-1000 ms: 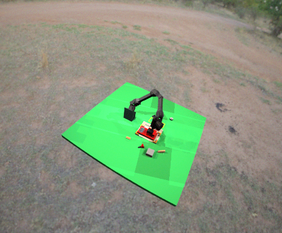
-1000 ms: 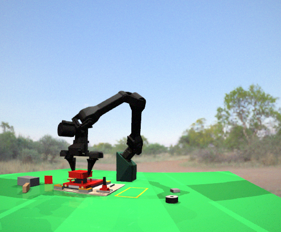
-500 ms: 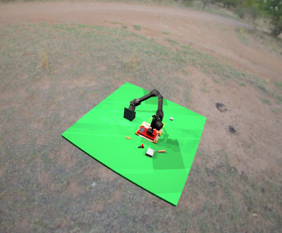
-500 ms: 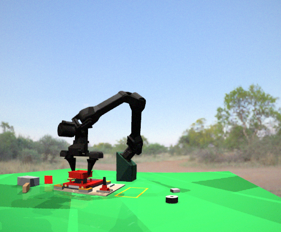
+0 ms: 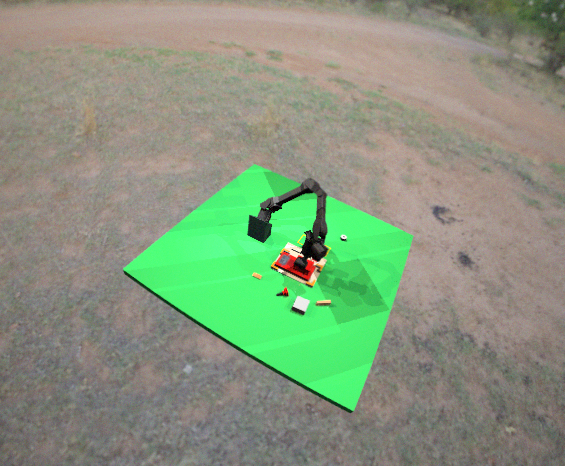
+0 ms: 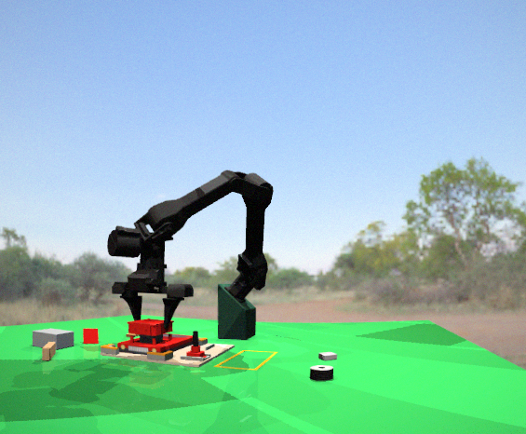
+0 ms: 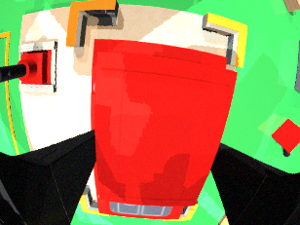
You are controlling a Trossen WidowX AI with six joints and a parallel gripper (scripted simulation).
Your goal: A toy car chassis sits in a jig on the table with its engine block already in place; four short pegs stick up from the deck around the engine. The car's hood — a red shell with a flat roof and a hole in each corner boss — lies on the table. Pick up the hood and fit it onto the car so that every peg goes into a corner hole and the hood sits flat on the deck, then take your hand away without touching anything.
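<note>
My gripper points down over the car and is shut on the hood, one finger at each side. The hood looks roughly level. In the exterior view it is a little above the deck of the red chassis, with the dark engine block showing in the gap. The chassis sits in the jig, between its orange corners. The hood hides the pegs in the wrist view, so their line-up with the holes cannot be told.
A red block with a black post stands on the jig board beside the chassis. A grey block, a wooden block and a red piece lie nearby. A black wheel lies farther off.
</note>
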